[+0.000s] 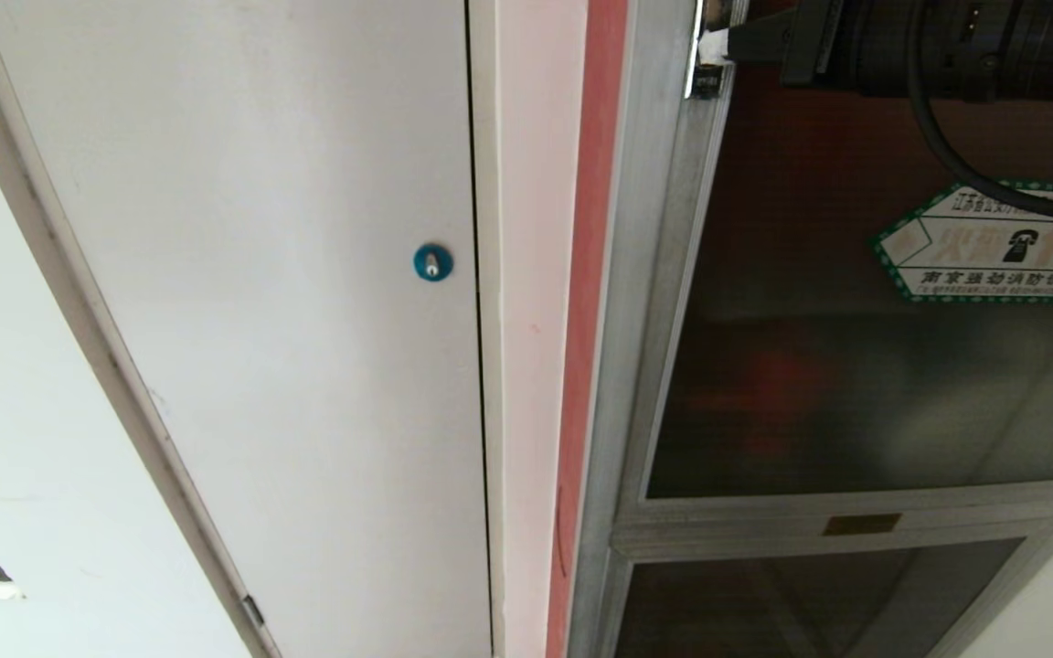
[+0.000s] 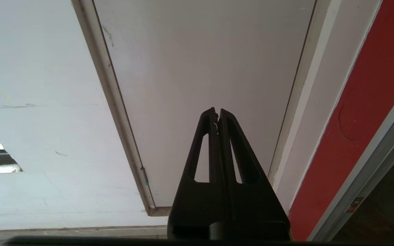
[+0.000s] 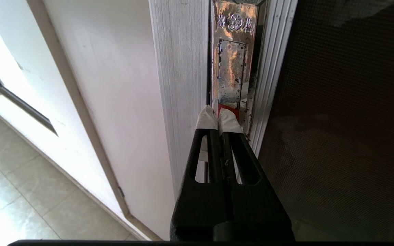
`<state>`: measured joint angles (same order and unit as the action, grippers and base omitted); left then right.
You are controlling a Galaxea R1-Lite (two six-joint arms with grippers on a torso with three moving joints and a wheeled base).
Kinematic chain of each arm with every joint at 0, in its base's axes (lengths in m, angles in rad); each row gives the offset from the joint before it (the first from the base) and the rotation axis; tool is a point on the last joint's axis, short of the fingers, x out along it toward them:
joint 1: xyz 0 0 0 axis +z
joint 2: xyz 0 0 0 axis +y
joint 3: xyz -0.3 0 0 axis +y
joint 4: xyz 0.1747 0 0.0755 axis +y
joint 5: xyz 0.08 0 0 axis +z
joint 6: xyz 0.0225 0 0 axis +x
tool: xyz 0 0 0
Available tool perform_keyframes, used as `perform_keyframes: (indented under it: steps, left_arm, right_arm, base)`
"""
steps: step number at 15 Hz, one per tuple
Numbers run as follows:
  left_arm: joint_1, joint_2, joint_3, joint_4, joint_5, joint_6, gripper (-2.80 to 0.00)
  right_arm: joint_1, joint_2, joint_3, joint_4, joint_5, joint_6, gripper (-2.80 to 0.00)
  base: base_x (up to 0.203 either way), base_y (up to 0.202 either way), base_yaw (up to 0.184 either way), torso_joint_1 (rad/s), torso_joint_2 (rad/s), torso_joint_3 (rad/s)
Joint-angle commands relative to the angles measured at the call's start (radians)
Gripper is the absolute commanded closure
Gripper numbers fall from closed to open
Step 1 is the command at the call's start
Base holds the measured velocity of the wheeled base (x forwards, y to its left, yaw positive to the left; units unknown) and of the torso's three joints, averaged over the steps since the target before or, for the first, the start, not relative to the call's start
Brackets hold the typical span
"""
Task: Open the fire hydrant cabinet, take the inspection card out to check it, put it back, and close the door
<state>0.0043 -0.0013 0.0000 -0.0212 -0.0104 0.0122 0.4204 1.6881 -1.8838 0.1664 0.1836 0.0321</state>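
Right gripper (image 3: 218,116), white-taped fingertips pinched together holding nothing, pokes the shiny metal latch plate (image 3: 232,58) on the dark tinted-glass, silver-framed door (image 1: 856,366).

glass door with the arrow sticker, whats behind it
Through the door only dim red blurs show; the tinted glass hides any contents and the inspection card.

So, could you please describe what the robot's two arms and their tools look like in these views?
Both tools are matte black, each with two long tapering fingers pierced by slotted cut-outs. The left tool has bare black tips. The right tool has its fingertips wrapped in white tape. In the head view the right arm is a dark cylindrical body with a black cable looping below it.
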Motion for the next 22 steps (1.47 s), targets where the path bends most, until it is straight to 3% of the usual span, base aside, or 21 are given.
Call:
perform_keyframes:
  steps: [1, 12, 18, 20, 22]
  left_arm:
    - [0.000, 0.001, 0.008, 0.000, 0.000, 0.000, 0.00]
    - [0.000, 0.001, 0.008, 0.000, 0.000, 0.000, 0.00]
    - [0.000, 0.001, 0.008, -0.001, 0.000, 0.000, 0.00]
    - [0.000, 0.001, 0.008, 0.000, 0.000, 0.000, 0.00]
    - [0.000, 0.001, 0.008, 0.000, 0.000, 0.000, 0.00]
  right_arm:
    - [-0.003, 0.001, 0.003, 0.001, -0.001, 0.002, 0.00]
    - [-0.003, -0.014, 0.021, 0.008, -0.032, 0.002, 0.00]
    - [0.056, -0.142, 0.205, -0.013, -0.034, 0.029, 0.00]
    - [0.100, -0.171, 0.305, -0.113, -0.105, 0.032, 0.00]
    - [0.196, -0.176, 0.407, -0.312, -0.321, -0.009, 0.00]
  base:
    - [0.000, 0.000, 0.000, 0.000, 0.00, 0.000]
    - [0.000, 0.000, 0.000, 0.000, 0.00, 0.000]
    - [0.000, 0.000, 0.000, 0.000, 0.00, 0.000]
    - [0.000, 0.000, 0.000, 0.000, 0.00, 0.000]
    - [0.000, 0.000, 0.000, 0.000, 0.00, 0.000]
